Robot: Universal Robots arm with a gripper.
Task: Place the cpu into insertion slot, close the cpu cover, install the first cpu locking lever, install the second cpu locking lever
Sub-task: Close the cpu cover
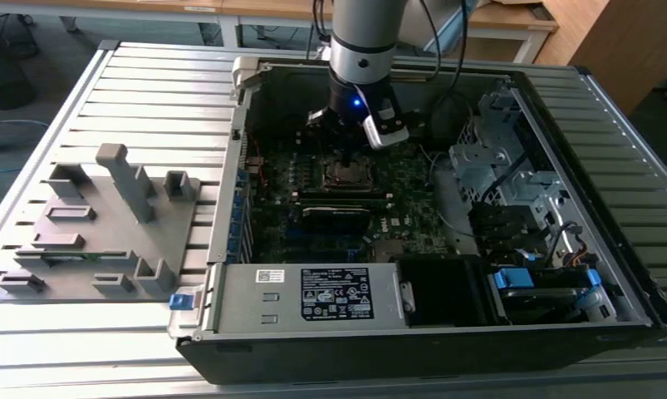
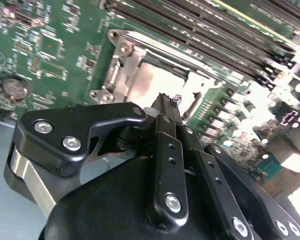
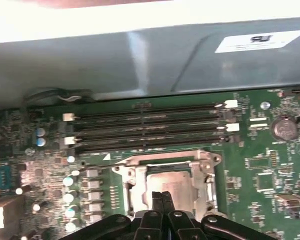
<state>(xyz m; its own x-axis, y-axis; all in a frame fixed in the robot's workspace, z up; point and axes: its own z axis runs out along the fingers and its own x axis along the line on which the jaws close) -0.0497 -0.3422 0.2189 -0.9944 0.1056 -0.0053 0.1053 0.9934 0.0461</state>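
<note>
Over the insertion slot (image 1: 350,174), toward twelve o'clock in the exterior view, the gripper (image 1: 348,158) hangs, jaws closed and empty, apparently to press the cpu cover (image 3: 205,172).

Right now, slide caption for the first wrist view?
End effector shut over the cpu framed by the cpu cover, memory slots beside.

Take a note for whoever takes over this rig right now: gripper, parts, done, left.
The gripper is shut, tips over the cpu; contact unclear.
The cpu lies in the insertion slot on the motherboard.
The cpu cover lies flat around it.
Done: cpu placed, cover closed.
Left: the locking levers; I cannot tell whether either is latched.
</note>
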